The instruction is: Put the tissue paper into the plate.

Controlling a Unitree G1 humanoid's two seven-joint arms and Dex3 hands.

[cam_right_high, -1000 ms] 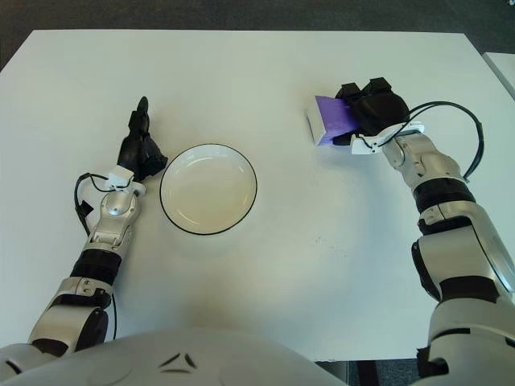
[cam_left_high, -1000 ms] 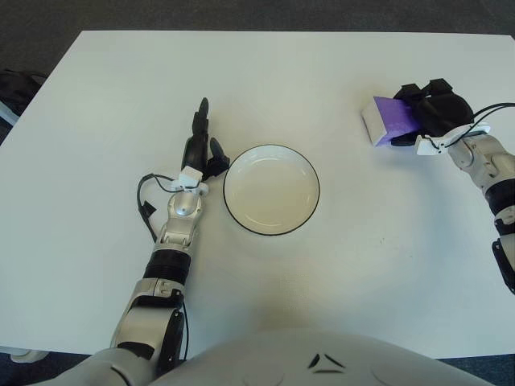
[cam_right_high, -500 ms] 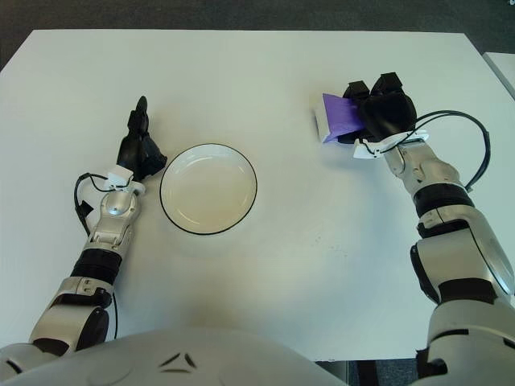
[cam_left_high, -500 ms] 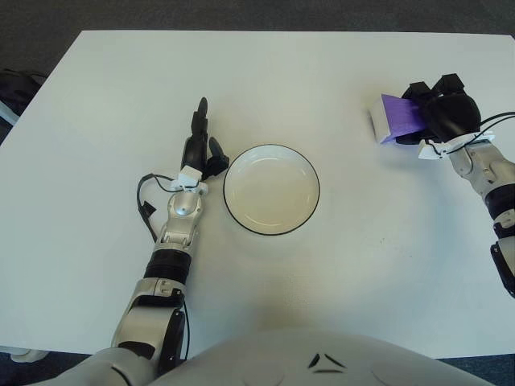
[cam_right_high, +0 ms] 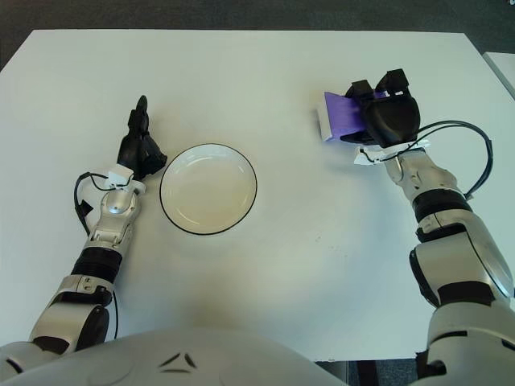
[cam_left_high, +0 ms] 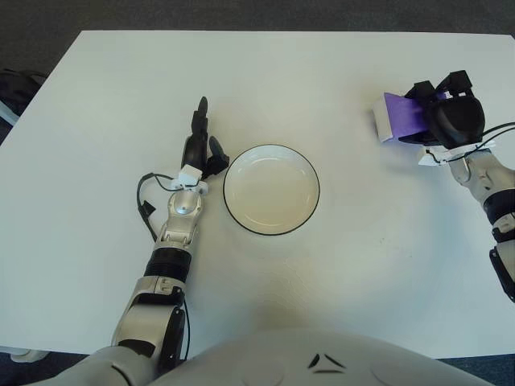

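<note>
White table [cam_left_high: 105, 80] fills the view, dark floor past its far edge; robot's torso at 6 o'clock. Largest item on it: one white plate [cam_left_high: 271, 190] w/ dark rim, roughly centre, nothing in it. One tissue pack [cam_left_high: 395, 117], purple wrapper w/ white end, sits at abt 2 o'clock from the plate, well apart from it.

Right hand [cam_right_high: 385, 112] is over the pack, dark fingers curled around its right part, so it's got a grip; can't tell if the pack is clear of the table or touching it. Left hand [cam_left_high: 201, 147] shows just beside the plate at 9 o'clock, fingers stretched out straight, holding nothing.

Step in hand, by my read: grasp made, carry not yet done. Next move calls for bringing the pack toward 8 o'clock, over the rim, then letting go inside the plate.

Count: 1 plate, 1 tissue pack, 2 hands.
</note>
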